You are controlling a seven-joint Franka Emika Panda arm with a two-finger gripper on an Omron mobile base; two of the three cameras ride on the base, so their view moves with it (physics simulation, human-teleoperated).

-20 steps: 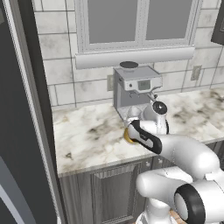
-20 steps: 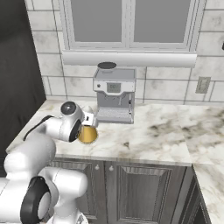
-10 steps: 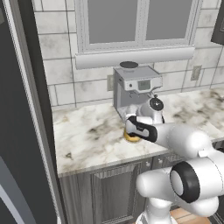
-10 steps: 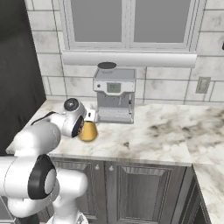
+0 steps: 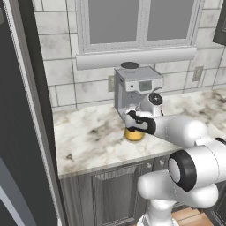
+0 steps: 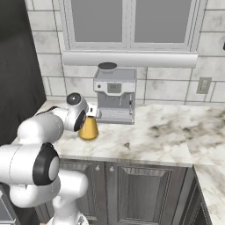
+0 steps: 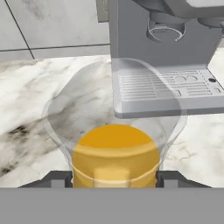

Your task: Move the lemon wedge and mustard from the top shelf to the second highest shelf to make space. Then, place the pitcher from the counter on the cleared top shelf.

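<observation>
The pitcher point(image 7: 114, 162) stands upright on the desk point(image 5: 88, 137), just in front of the grey coffee machine point(image 5: 134, 90) under the window point(image 6: 127, 24). It has an orange lower body and a clear, flaring upper part. In the left base view it shows as an orange shape point(image 5: 133, 134) below the wrist; in the right base view it sits point(image 6: 88, 130) beside the hand, left of the machine's drip tray.

The gripper point(image 7: 114, 178) is low over the desk, with one dark fingertip point(image 7: 59, 178) at each flank of the pitcher's orange body. The jaws stand apart around it; whether the pads already press on it I cannot tell. The pitcher's base looks to rest on the marbled slab.

The dark fridge side point(image 5: 22, 132) rises at the left edge of the left base view
</observation>
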